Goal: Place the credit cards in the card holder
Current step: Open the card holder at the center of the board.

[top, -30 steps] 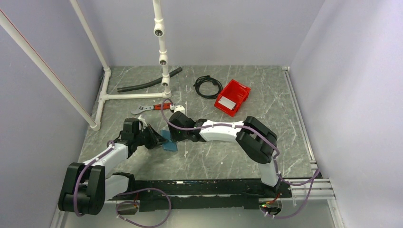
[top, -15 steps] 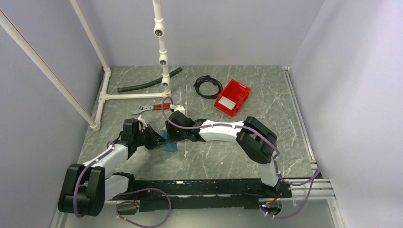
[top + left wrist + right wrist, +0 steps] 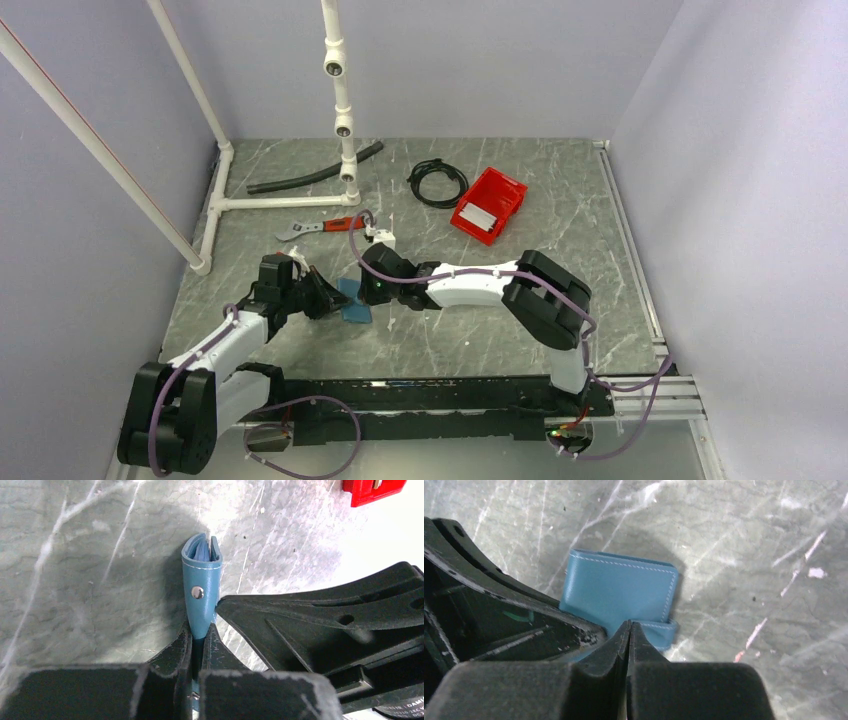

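The left gripper (image 3: 198, 632) is clamped on one end of the flat blue stitched card holder (image 3: 202, 577), holding it on edge just above the grey marble-patterned table (image 3: 450, 330), left of centre. The right gripper (image 3: 629, 627) has its jaws pressed together, with the tips at the holder's near edge by a small blue flap. Whether they nip a layer of it cannot be told. No card shows at the holder's open end. A pale flat rectangle (image 3: 478, 218) lies in the red open plastic bin (image 3: 505, 190) well away at the back, and is likely one of the credit cards; the tan-orange one is not visible. The step in hand looks like readying the holder, not loading it. The next move probably calls for the left gripper to open and leave the holder flat on the table while the right stays close by it.
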`<state>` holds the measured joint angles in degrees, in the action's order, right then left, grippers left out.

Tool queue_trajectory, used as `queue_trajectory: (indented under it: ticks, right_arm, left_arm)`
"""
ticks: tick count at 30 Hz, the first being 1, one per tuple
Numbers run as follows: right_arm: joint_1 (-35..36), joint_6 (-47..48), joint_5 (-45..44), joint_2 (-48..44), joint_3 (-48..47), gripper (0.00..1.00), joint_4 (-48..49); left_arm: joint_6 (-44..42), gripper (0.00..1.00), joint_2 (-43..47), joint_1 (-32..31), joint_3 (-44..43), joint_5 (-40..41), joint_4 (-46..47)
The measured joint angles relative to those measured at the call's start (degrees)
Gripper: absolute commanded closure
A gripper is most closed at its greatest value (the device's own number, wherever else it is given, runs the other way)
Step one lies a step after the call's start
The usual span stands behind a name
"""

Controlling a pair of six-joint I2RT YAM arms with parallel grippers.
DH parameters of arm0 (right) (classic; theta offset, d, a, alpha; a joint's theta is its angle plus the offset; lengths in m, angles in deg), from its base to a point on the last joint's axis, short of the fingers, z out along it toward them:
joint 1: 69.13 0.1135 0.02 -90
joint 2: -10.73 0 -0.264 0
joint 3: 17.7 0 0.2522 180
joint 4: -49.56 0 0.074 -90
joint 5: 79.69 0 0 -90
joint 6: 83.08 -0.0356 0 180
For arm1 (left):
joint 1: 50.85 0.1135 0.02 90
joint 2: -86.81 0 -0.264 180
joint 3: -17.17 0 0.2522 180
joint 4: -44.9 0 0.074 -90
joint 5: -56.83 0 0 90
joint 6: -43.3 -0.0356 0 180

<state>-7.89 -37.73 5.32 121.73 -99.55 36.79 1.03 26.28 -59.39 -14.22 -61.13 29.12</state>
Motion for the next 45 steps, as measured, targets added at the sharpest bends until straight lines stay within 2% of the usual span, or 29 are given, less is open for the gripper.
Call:
queue_trajectory:
  ticks: [9, 14, 16, 19, 24, 30, 39, 45]
  right_arm:
    - [0.96, 4.02, -8.96, -4.24, 6.64, 1.00, -6.16]
    - [0.59, 10.75, -7.82, -8.76, 10.25, 0.62, -6.56]
    - [0.35, 15.45, -4.85, -10.67, 10.88, 0.51, -3.78]
    - [0.07, 25.11, 0.74, -15.26, 14.64, 0.43, 3.93]
    - [-0.85, 42.34, 14.45, -21.77, 19.63, 0.43, 12.24]
    - [-5.38, 52.39, 31.15, -19.78, 22.71, 0.41, 21.16]
    - [-8.31, 58.36, 40.35, -15.69, 24.70, 0.40, 25.40]
    - [-9.09, 59.91, 41.79, -15.43, 24.74, 0.40, 28.20]
  left_arm:
    - [-0.11, 1.00, 6.25, 0.20, 0.63, 3.65, -2.03]
    - [-0.46, 1.00, 5.16, 0.22, 0.63, 2.03, -1.46]
    - [-0.48, 1.00, 3.96, 0.22, 0.63, 0.15, -0.63]
    - [-0.48, 1.00, 2.45, 0.24, 0.59, -3.26, -0.35]
    - [-1.60, 1.00, 1.14, 0.24, -2.05, -8.92, -3.30]
    - [-3.13, 1.00, 1.51, 0.24, -5.16, -12.04, -4.37]
    - [-4.61, 1.00, 3.15, -1.60, -5.22, -12.70, -4.94]
    - [-5.40, 1.00, 4.92, -3.21, -5.22, -12.13, -4.90]
